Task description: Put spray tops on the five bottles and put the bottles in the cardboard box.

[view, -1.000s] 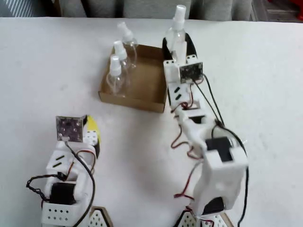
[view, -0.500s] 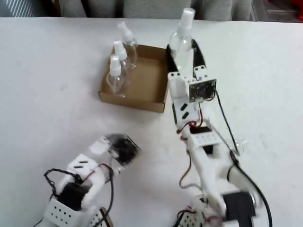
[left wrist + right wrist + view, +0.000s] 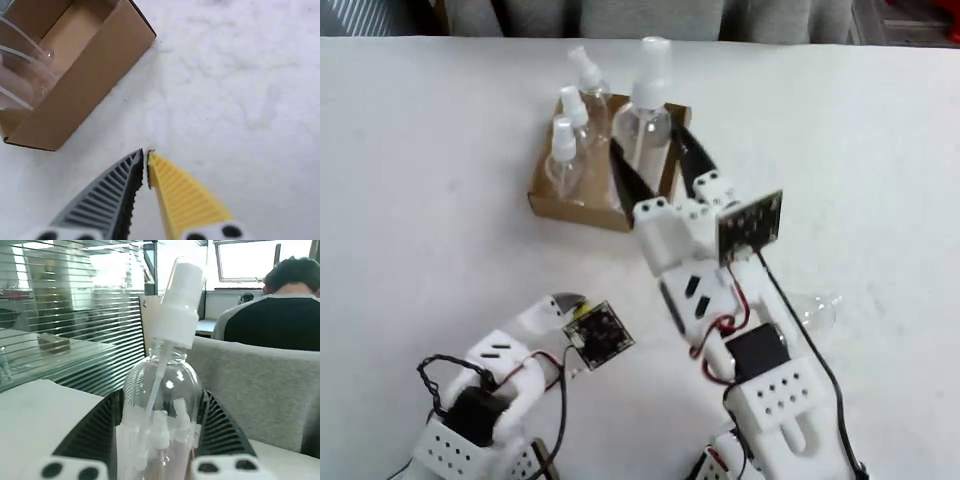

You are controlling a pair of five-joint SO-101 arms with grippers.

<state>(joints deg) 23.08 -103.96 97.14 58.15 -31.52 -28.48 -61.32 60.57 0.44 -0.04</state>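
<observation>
Remote operation, right arm: I am holding the fourth bottle [image 3: 643,115] upright in the right gripper [image 3: 647,143] – black jaws clamped on its clear body, spray top [image 3: 178,300] on – over the right side of the cardboard box [image 3: 565,207], where three capped bottles [image 3: 563,165] are standing along the left wall. What looks like a fifth bottle [image 3: 814,310] is lying on the table [image 3: 420,150], well apart from the box; I cannot tell whether it has a top. The left wrist view is showing the left gripper [image 3: 146,152] pinched to its tips, empty, hovering over the table near a box corner
</observation>
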